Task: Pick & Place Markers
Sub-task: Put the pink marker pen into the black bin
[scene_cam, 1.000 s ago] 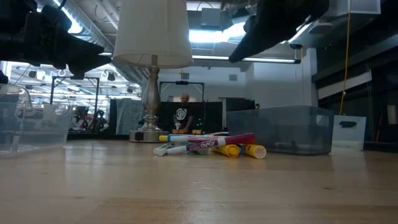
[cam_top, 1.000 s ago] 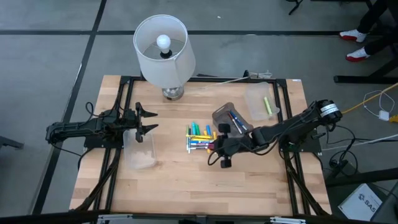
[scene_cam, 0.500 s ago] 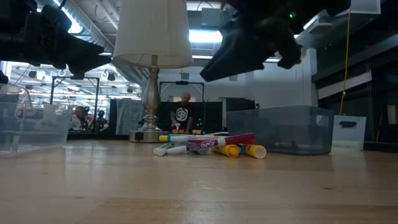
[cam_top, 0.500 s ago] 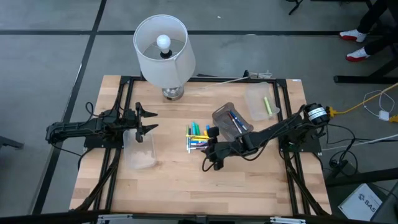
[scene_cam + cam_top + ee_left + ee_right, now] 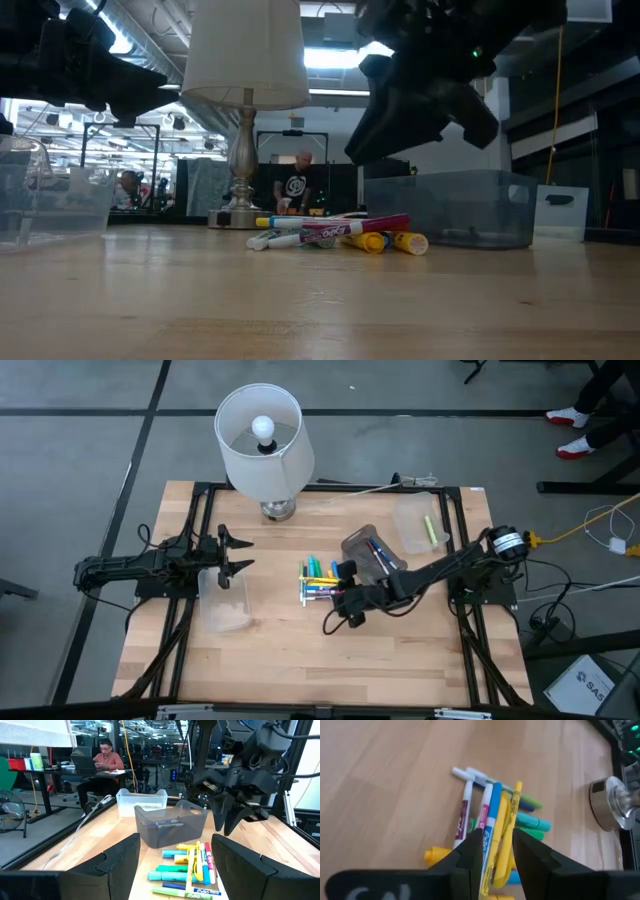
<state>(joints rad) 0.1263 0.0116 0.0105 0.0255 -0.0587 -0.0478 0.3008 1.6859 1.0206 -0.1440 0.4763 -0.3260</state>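
High view: markers (image 5: 321,582) lie crossed, some long axes left-right, others up-down.

The markers (image 5: 321,582) lie mid-table, between the lamp (image 5: 262,445) and the right gripper (image 5: 338,620).

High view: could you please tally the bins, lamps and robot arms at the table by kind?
Bins: 3 (left, middle, right)
Lamp: 1
Arms: 2 (left, right)
Total: 6
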